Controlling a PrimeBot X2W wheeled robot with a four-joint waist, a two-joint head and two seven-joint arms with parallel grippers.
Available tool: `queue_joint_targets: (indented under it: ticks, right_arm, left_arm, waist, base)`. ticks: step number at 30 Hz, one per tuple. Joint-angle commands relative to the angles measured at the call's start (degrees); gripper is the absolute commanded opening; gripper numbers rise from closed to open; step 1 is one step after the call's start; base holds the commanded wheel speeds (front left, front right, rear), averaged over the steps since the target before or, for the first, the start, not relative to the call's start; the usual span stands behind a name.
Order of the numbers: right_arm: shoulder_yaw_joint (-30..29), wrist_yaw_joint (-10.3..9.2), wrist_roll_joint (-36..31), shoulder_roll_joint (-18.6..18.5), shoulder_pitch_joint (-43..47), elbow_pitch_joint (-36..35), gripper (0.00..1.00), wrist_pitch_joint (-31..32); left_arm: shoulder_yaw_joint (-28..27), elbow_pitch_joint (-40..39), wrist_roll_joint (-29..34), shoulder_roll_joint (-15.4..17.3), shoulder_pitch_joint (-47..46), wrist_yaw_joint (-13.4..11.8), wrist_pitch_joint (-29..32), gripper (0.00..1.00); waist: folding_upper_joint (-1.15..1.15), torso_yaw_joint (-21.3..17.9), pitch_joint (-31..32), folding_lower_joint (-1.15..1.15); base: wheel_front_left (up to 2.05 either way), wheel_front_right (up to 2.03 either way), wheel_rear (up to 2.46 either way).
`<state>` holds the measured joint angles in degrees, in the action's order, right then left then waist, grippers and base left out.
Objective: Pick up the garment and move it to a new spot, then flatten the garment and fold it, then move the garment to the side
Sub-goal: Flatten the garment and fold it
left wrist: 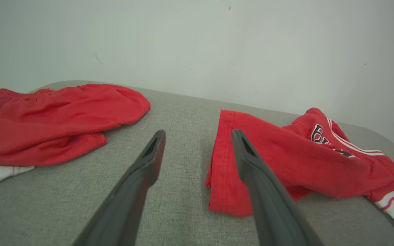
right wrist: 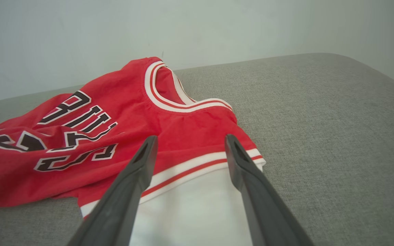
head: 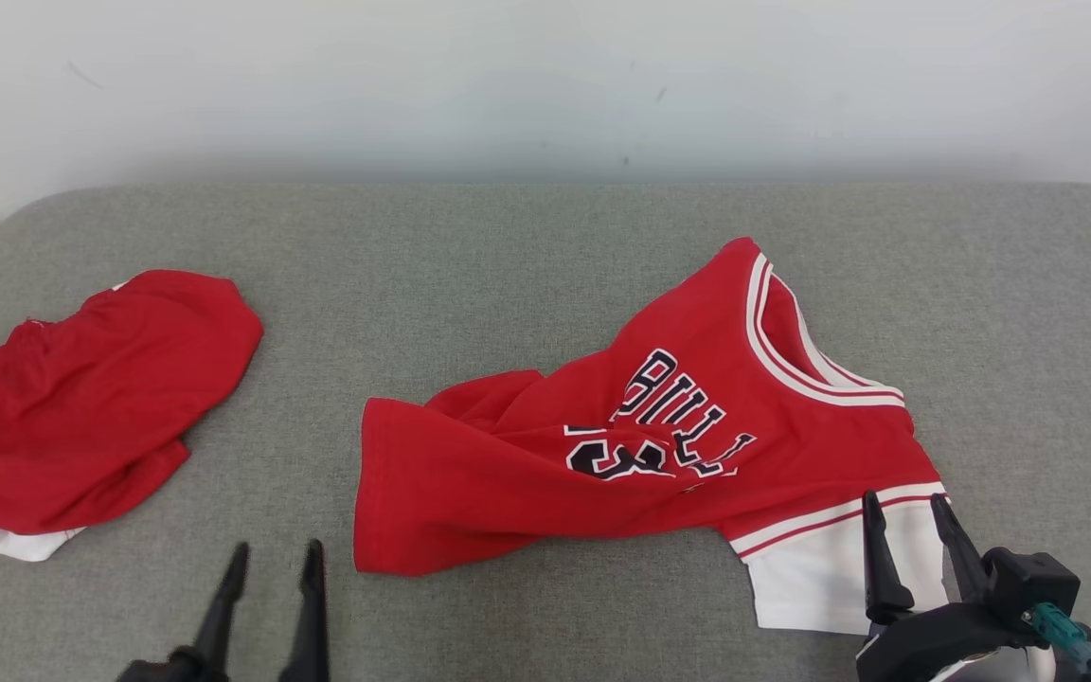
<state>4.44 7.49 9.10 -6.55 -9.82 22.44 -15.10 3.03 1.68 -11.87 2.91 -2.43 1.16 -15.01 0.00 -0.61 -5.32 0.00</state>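
A red jersey [head: 659, 445] with black-and-white lettering and white-striped trim lies crumpled in the middle right of the grey surface; it also shows in the left wrist view [left wrist: 286, 160] and the right wrist view [right wrist: 91, 140]. Its white sleeve [head: 820, 568] lies at the near right. My right gripper [head: 905, 507] is open, its fingertips over that white sleeve and striped band [right wrist: 190, 171]. My left gripper [head: 276, 559] is open near the front edge, just left of the jersey's hem [left wrist: 222, 164], with nothing between its fingers.
A second red garment [head: 81, 398] with a white edge lies bunched at the left side of the grey padded surface [head: 545, 246]. A pale wall rises behind. Bare surface lies between the two garments and at the far right.
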Motion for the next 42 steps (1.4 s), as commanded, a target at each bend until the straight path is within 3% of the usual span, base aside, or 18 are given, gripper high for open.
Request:
queue_joint_targets:
  ticks: [1,11,25,26,27,32,42]
  right_arm:
    - [0.26,0.01,0.0,0.21,-0.06,-0.12,1.0,0.0]
    - [2.08,0.01,0.56,0.56,-1.23,-0.09,1.0,-0.05]
    - [2.6,0.01,1.13,0.46,-2.15,-0.4,1.0,-0.09]
    - [2.54,0.01,1.11,0.49,-2.07,-0.43,1.0,-0.08]
    - [2.47,0.01,1.08,0.53,-2.0,-0.48,1.0,-0.08]
    - [1.94,0.01,0.64,0.84,-1.16,-0.64,1.0,-0.09]
    - [1.63,0.01,0.78,0.99,0.36,-0.5,1.0,-0.09]
  left_arm:
    - [0.8,1.49,-0.08,-0.01,-0.28,0.95,-0.2,1.0]
    - [4.23,14.11,-0.3,0.02,-5.16,4.84,-0.21,1.0]
    - [2.47,24.02,2.13,0.15,-10.64,5.79,-0.21,1.0]
    - [2.97,24.64,1.52,0.11,-10.84,5.92,-0.21,0.37]
    - [3.57,25.56,0.86,0.12,-10.99,6.06,-0.21,0.0]
    - [5.43,24.11,-0.74,0.06,-11.15,6.21,-0.21,0.0]
    - [10.22,11.09,-0.14,1.06,-4.77,6.25,-0.21,0.0]
  waist:
    - [0.0,-0.16,-0.12,0.0]
    - [0.0,-2.42,-1.27,0.0]
    - [0.0,-5.07,-2.8,0.0]
    - [0.0,-5.13,-2.84,0.0]
    - [0.0,-5.14,-2.86,0.0]
    - [0.0,-4.38,-2.5,0.0]
    - [0.0,-0.58,-0.46,0.0]
  base:
    - [0.0,0.0,0.0]
    - [0.0,0.0,0.0]
    - [0.0,0.0,0.0]
    - [0.0,0.0,0.0]
    - [0.0,0.0,0.0]
    - [0.0,0.0,0.0]
    - [0.0,0.0,0.0]
